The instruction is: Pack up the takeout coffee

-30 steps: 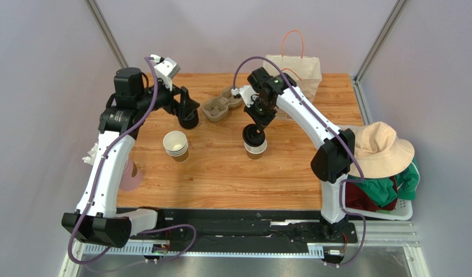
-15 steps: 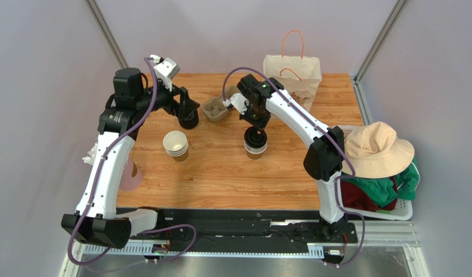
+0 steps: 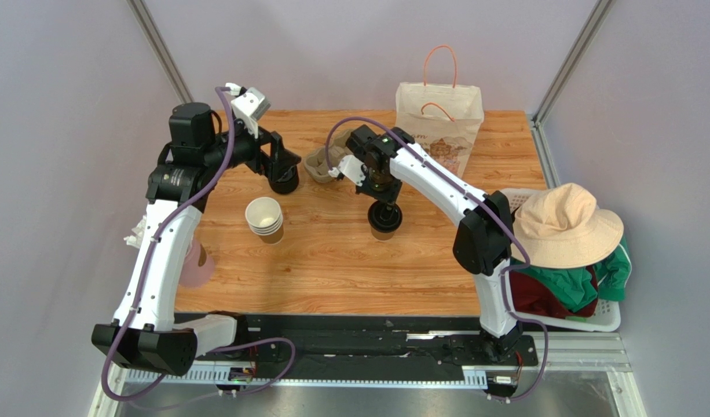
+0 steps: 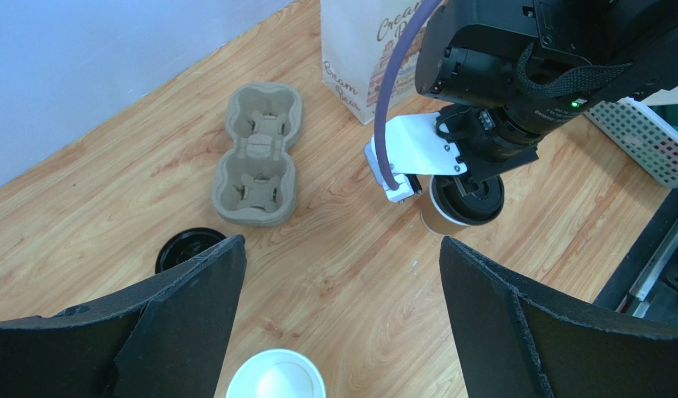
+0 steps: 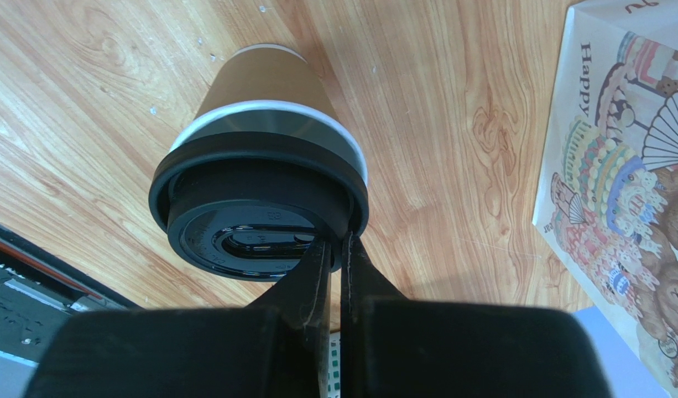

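The takeout coffee (image 3: 385,221), a brown paper cup with a black sip lid, stands mid-table; it also shows in the left wrist view (image 4: 465,203) and fills the right wrist view (image 5: 263,182). My right gripper (image 3: 385,200) hangs directly over it, shut, its closed tips (image 5: 338,249) pinching the lid's rim between them. My left gripper (image 3: 280,169) hovers open at the back left, and its wide-spread jaws (image 4: 342,323) hold nothing. A two-cup pulp carrier (image 3: 324,163) lies between the arms. A printed paper bag (image 3: 441,117) stands at the back.
A stack of lidless brown cups (image 3: 264,217) stands left of centre. Black lids (image 4: 189,246) sit under the left gripper. A white basket (image 3: 593,321) with clothes and a tan hat (image 3: 567,226) sits off the right edge. The carrier (image 4: 257,153) and bag (image 5: 625,166) lie close to the coffee.
My right arm has swung left and its wrist has turned over the cup, bringing the lid down onto it. The left arm and the cup have stayed in place.
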